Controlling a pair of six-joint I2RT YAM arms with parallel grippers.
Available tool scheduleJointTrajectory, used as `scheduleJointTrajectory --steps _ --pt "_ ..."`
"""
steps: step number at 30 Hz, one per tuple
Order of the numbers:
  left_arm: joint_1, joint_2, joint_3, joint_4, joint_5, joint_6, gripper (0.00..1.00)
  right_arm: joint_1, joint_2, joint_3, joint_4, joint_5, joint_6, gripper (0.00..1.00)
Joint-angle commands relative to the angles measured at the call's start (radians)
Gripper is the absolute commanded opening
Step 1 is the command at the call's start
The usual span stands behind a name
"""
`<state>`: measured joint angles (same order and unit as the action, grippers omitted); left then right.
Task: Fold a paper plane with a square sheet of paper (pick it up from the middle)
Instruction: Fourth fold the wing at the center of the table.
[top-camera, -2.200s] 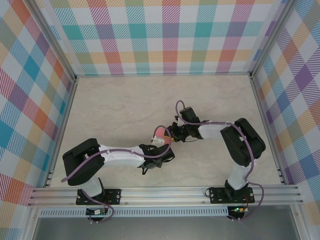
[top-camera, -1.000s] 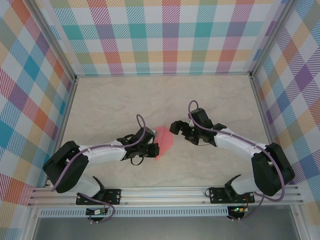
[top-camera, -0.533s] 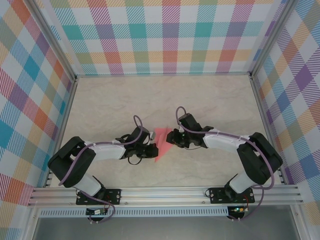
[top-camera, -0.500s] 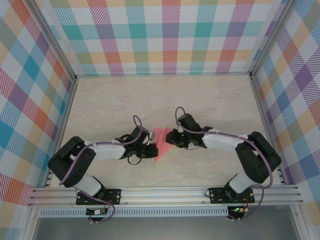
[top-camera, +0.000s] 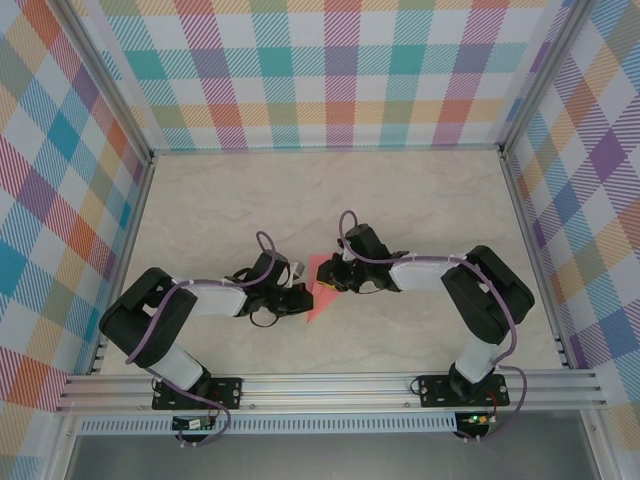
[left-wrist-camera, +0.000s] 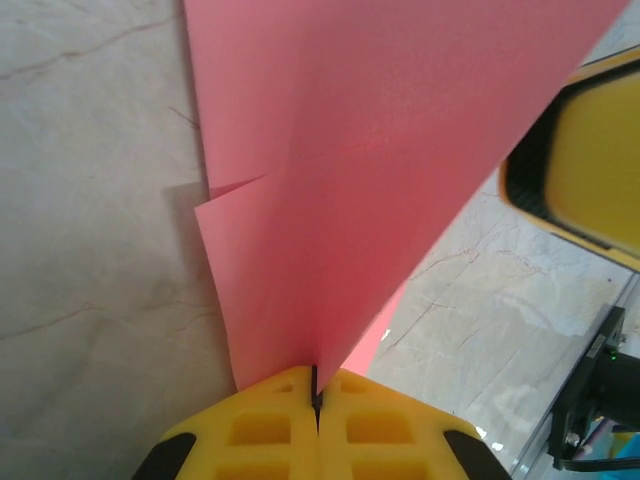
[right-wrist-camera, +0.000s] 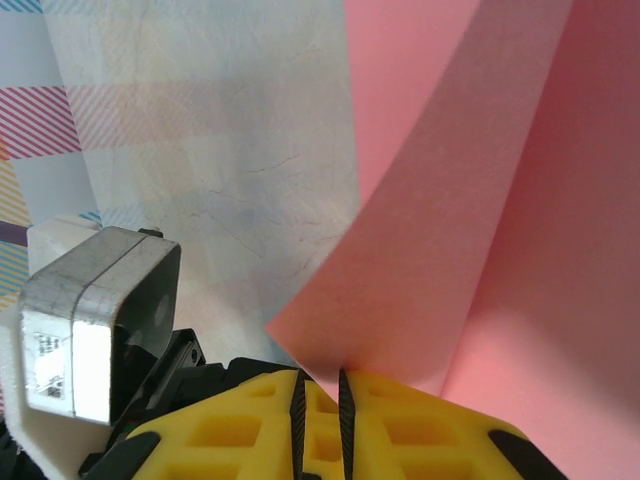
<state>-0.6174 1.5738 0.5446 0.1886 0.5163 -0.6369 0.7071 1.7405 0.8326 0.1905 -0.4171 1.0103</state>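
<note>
The salmon-pink paper plane (top-camera: 319, 287) is a folded, pointed shape held low over the table's middle, its tip toward the near edge. My left gripper (top-camera: 301, 298) comes in from the left and is shut on its lower edge; the yellow jaws (left-wrist-camera: 317, 396) meet with the paper (left-wrist-camera: 380, 150) pinched between them. From the right, my right gripper (top-camera: 330, 279) has its jaws (right-wrist-camera: 320, 388) drawn in to a narrow slit, and the paper's (right-wrist-camera: 480, 220) folded edge runs into it. The right gripper's yellow finger (left-wrist-camera: 585, 165) stands beside the sheet.
The marble tabletop (top-camera: 300, 200) is bare around the arms. Plaid walls (top-camera: 340, 70) close off the back and both sides, with an aluminium rail (top-camera: 330, 388) along the near edge. The left wrist's camera housing (right-wrist-camera: 95, 325) sits close beside my right jaws.
My right gripper swung left to the paper and closed from wide open to a narrow slit on its edge. The left gripper turned and closed on the paper.
</note>
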Motion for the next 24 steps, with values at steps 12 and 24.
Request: scheduleJointTrajectory --steps 12,24 --pt "0.082 0.056 -0.003 0.025 0.141 -0.028 0.04 0.003 0.042 0.03 0.026 0.005 0.034 0.19" --pt "0.108 0.103 0.009 0.051 0.2 -0.057 0.05 0.003 0.079 0.058 0.05 -0.039 0.027 0.21"
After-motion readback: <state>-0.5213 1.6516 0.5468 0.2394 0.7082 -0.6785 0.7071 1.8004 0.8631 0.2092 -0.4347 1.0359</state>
